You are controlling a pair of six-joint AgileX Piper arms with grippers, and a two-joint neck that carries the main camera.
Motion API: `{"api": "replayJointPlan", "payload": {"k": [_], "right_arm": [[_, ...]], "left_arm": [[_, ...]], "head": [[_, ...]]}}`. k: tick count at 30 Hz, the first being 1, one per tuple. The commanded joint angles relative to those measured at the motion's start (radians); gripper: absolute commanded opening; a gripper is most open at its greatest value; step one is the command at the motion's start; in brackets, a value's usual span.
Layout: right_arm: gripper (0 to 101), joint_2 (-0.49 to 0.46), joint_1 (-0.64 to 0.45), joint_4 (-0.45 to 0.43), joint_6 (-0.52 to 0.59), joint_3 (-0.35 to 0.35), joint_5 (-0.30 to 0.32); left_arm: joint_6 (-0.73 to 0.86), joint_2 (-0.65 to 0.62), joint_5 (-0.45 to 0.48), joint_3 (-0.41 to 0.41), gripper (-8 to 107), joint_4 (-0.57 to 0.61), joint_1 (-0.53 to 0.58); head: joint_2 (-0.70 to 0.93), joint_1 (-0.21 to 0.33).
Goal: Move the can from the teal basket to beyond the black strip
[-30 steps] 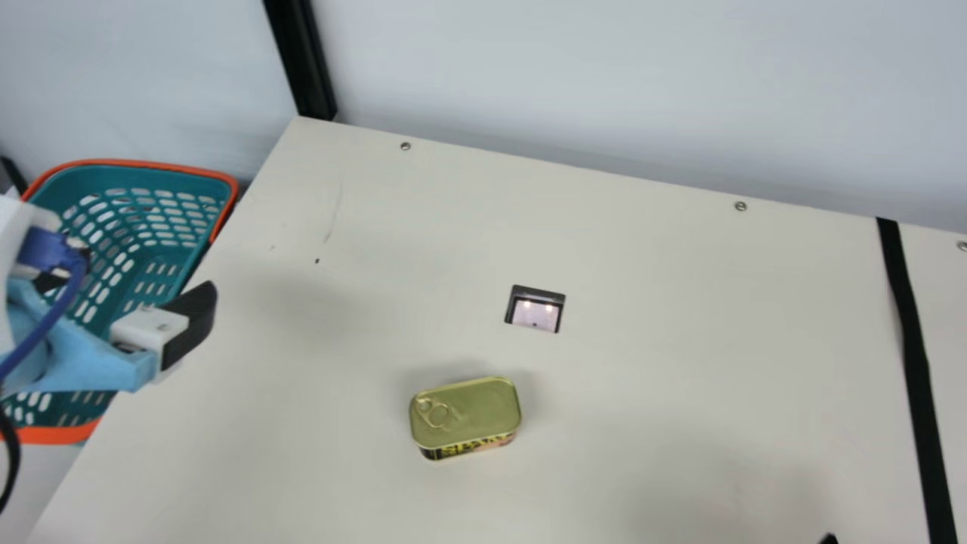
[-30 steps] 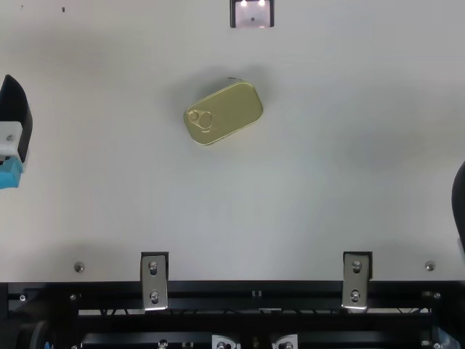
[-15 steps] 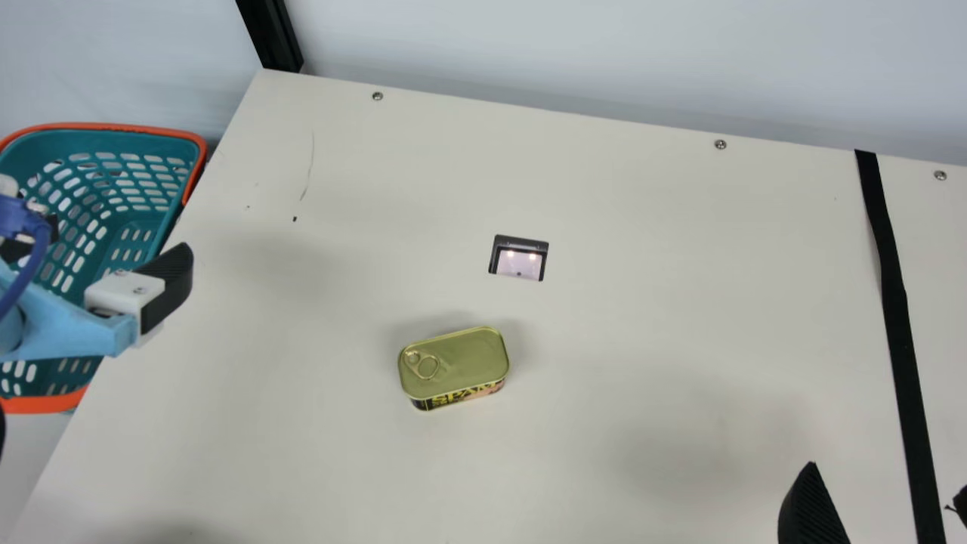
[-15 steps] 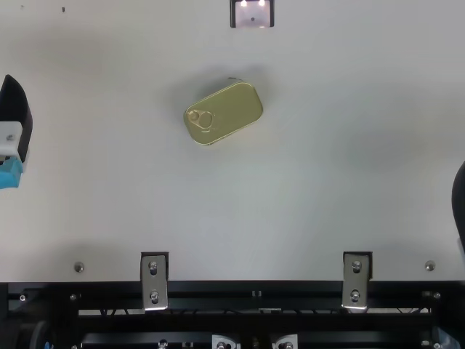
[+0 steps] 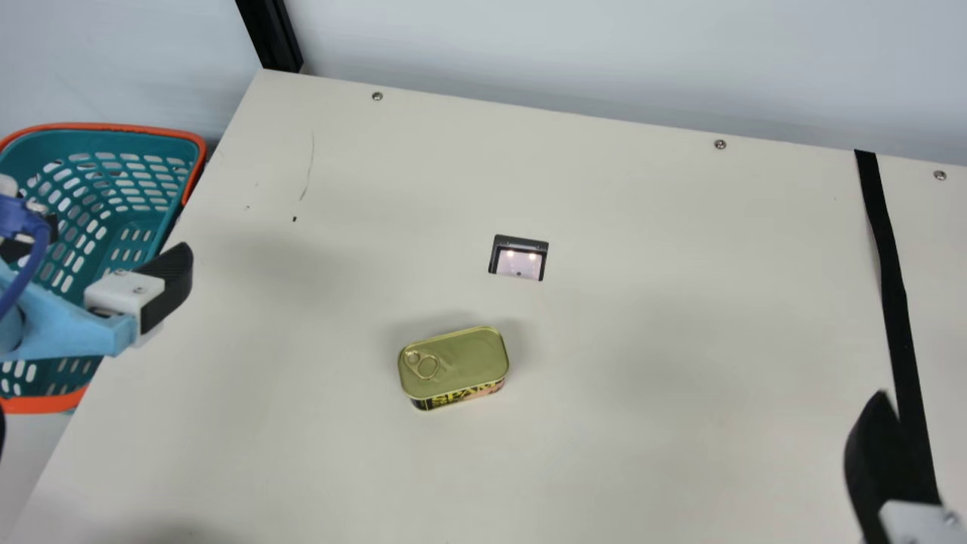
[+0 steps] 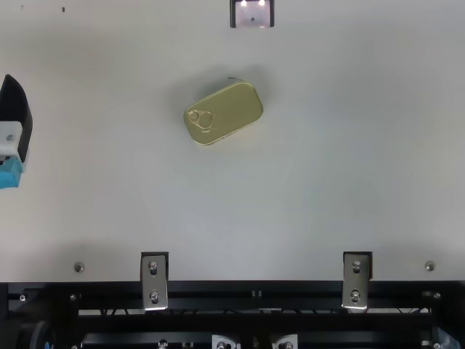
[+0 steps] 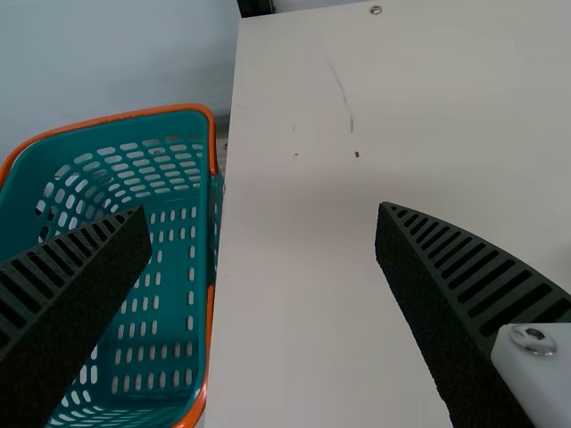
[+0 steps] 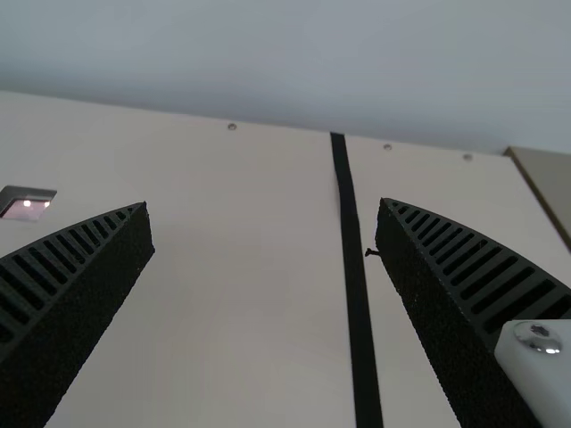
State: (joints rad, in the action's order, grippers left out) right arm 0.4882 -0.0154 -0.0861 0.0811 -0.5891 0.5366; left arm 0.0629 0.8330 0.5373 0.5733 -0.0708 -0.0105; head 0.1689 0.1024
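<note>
Main view: the ring-pull can [image 5: 453, 364] lies flat on the surface [image 5: 642, 317], well left of the black strip [image 5: 894, 287]. At the strip, the right end effector [image 8: 265, 205] has its fingers apart; it seems best placed to grasp, ideally turned to span the can's narrow width, squeezing the side walls below the rim. Farther left of the strip than the can, the left end effector [image 7: 263, 209], also spread, and teal basket [image 5: 113, 126] need no part.

Right hand [image 5: 884, 461] farther right and forward
</note>
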Motion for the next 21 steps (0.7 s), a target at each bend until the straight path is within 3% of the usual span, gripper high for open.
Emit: {"api": "replayJointPlan", "payload": {"k": [1, 7, 12, 18, 19, 21], "right_arm": [[101, 0.109, 0.001, -0.025, 0.005, -0.106, -0.01], [101, 0.295, -0.017, -0.012, 0.082, -0.284, -0.027], [101, 0.454, -0.037, 0.097, 0.241, -0.4, -0.013], [101, 0.596, -0.07, 0.28, 0.488, -0.487, 0.055], [101, 0.538, -0.041, 0.202, 0.355, -0.464, 0.035], [101, 0.578, -0.052, 0.255, 0.426, -0.485, 0.052]], "left_arm": [[0.0, 0.0, 0.0, 0.0, 90, 0.0, 0.0], [0.0, 0.0, 0.0, 0.0, 90, 0.0, 0.0], [0.0, 0.0, 0.0, 0.0, 90, 0.0, 0.0], [0.0, 0.0, 0.0, 0.0, 90, 0.0, 0.0], [0.0, 0.0, 0.0, 0.0, 90, 0.0, 0.0], [0.0, 0.0, 0.0, 0.0, 90, 0.0, 0.0]], "head": [[0.0, 0.004], [0.0, 0.004], [0.0, 0.004], [0.0, 0.004], [0.0, 0.004], [0.0, 0.004]]}}
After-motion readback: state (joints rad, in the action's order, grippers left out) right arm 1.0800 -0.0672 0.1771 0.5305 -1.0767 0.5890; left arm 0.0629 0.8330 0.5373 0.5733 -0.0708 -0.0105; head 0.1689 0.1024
